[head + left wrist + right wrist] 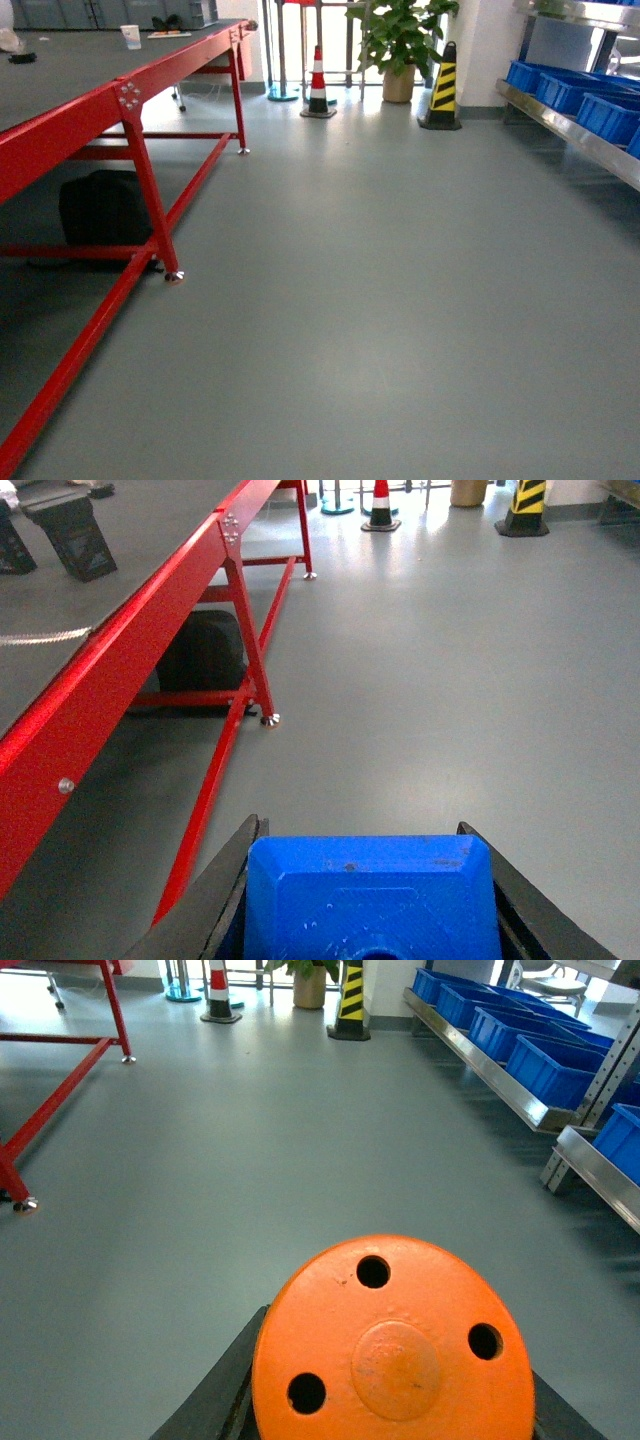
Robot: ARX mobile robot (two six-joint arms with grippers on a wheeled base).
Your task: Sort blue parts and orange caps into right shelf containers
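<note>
Nearest my right wrist camera sits an orange cap (393, 1345), a round disc with three holes and a raised centre; the right gripper (390, 1400) has it clamped between dark jaws that show at either edge of the disc. On my left wrist camera a blue part (370, 895) fills the bottom of the frame, seated between the two black jaws of the left gripper (372, 910), which press against its sides. Neither gripper shows in my head view. Head view: grey floor (380, 300) ahead, red-framed table (120, 100) on the left with a black bag (103, 208) beneath it. Far end: a red-and-white cone (318, 85), a yellow-and-black cone (442, 90) and a potted plant (400, 40). Along the right wall I see the steel shelf (480, 1065) carrying a row of blue containers (550, 1065), well apart from both grippers.
</note>
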